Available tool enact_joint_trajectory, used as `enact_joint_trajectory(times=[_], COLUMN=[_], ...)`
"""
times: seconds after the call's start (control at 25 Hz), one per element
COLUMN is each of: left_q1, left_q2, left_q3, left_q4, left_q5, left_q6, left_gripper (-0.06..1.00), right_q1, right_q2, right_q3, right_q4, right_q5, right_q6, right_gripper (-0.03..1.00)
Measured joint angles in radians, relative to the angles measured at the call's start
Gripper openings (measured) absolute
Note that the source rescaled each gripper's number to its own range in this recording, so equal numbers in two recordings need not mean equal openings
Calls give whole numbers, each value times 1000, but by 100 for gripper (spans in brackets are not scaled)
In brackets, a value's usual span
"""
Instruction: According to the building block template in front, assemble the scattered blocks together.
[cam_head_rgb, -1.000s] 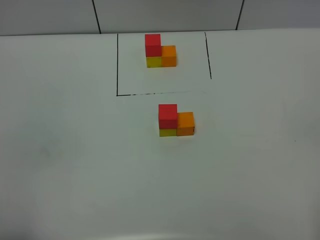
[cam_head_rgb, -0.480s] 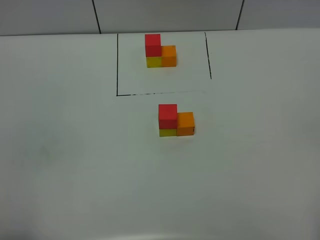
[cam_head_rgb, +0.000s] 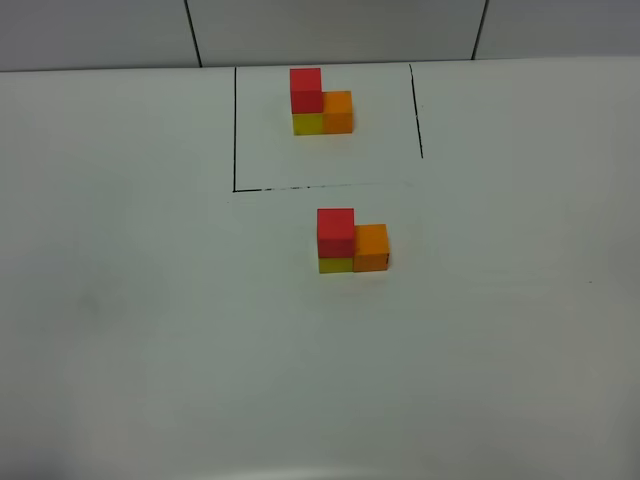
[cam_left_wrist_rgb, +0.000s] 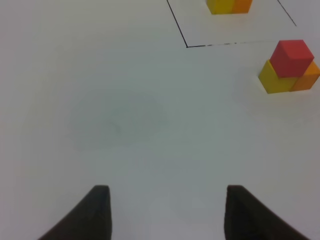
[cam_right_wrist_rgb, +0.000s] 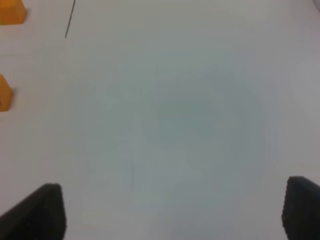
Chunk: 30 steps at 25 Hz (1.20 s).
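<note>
While the template (cam_head_rgb: 320, 102) sits inside the black outline (cam_head_rgb: 235, 130) at the table's (cam_head_rgb: 120, 300) far side, the blocks (cam_head_rgb: 352, 242) stand just before it: red on yellow, orange touching alongside. Left gripper (cam_left_wrist_rgb: 165, 212) and right gripper (cam_right_wrist_rgb: 172, 212) gape wide, empty.

Even, diffuse light fills the high view, leaving the white table (cam_head_rgb: 150, 330) flat and free of glare, with only thin, soft shadows at the cubes' bases. Both wrist views are blurred, the right one more so, and their corners are slightly dim.
</note>
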Motion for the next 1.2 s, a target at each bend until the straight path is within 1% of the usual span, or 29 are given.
enact_joint_trajectory(times=[1.2], left_q1=[0], left_q2=[0], left_q3=[0], left_q4=[0], left_q5=[0], left_q6=[0], left_gripper=[12], right_q1=[0], right_q2=[0], right_q3=[0], right_q4=[0], right_q5=[0], right_q6=[0], right_gripper=[75])
